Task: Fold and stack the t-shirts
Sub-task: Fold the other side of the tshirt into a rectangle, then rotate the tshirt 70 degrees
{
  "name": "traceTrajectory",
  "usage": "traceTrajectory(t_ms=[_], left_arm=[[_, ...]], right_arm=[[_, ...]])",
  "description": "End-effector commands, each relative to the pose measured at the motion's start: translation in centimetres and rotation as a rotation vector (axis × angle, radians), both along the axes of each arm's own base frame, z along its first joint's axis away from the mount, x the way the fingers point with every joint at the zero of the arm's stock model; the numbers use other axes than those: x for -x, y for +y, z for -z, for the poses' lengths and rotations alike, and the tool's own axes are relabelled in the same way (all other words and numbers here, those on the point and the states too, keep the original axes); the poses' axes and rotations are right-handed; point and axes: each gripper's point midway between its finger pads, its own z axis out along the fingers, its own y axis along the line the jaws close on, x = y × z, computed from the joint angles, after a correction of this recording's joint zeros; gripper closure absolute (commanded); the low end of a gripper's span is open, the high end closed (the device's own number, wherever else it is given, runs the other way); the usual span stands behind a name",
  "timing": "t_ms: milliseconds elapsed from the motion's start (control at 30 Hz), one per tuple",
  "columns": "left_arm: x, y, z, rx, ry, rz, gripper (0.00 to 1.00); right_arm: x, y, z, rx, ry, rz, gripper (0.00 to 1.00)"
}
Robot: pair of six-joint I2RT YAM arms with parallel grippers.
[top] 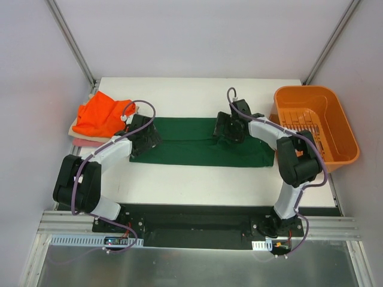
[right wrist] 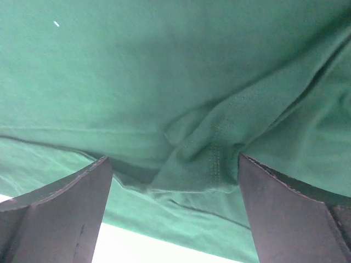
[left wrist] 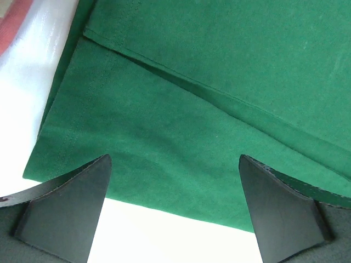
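Desk (top: 197,185): white top, grey walls (top: 197,36) around it. Far-left corner: orange t-shirt (top: 102,116) crumpled on top of folded cream t-shirt (top: 73,128) and pink t-shirt (top: 81,142). Green t-shirt (top: 197,152) lies flat mid-desk as a long left-to-right strip. Left arm bent at the elbow, reaching in over the strip's left end; left gripper (left wrist: 174,164) has jaws wide apart, only flat cloth and the strip's near edge below. Right arm doubled back on itself, right gripper (right wrist: 174,164) over the strip right of centre, jaws also apart, a puckered stitched hem lying between the fingers, not pinched. Orange basket (top: 302,89) at the right edge, ribbed floor showing.
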Motion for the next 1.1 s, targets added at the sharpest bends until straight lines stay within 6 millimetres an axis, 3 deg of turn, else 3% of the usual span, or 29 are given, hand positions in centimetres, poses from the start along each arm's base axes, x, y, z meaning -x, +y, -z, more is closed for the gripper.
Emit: traceTrajectory(t_ms=[0,200,300,433,567,700,800,933,1067], left_arm=[[0.1,0.3,0.2,-0.012,-0.009,0.004,0.01],[0.5,0.2,0.1,-0.003,-0.01,0.009,0.01],[0.3,0.3,-0.5,-0.007,-0.027,0.02,0.01],[-0.2,-0.7,-2.0,0.028,-0.06,0.074,0.01],[-2.0,-2.2,-3.7,0.05,-0.096,0.14,0.01],[-5.1,-4.1,-4.4,0.059,-0.101,0.235,0.01],[-7.3,-5.9,-4.2,0.084,-0.092,0.31,0.01],[-7.2,-7.6,-1.6,0.143,-0.01,0.37,0.01],[-4.6,-7.1,2.1,0.135,0.104,0.344,0.01]], right_arm=[[-4.9,2.4,-2.9,-0.093,-0.138,0.014,0.04],[-11.7,5.3,-6.6,-0.168,-0.342,-0.013,0.04],[-12.4,6.3,-8.2,-0.18,-0.365,-0.073,0.04],[-9.6,4.3,-9.2,-0.114,-0.363,-0.08,0.04],[-4.2,0.5,-8.4,-0.027,-0.276,-0.02,0.04],[1.5,-3.4,-4.3,0.076,-0.104,0.075,0.04],[3.7,-3.9,-2.2,0.056,-0.026,0.064,0.04],[3.1,-5.3,-0.5,0.045,0.06,0.099,0.04],[0.5,-5.2,0.5,0.041,0.078,0.034,0.04]])
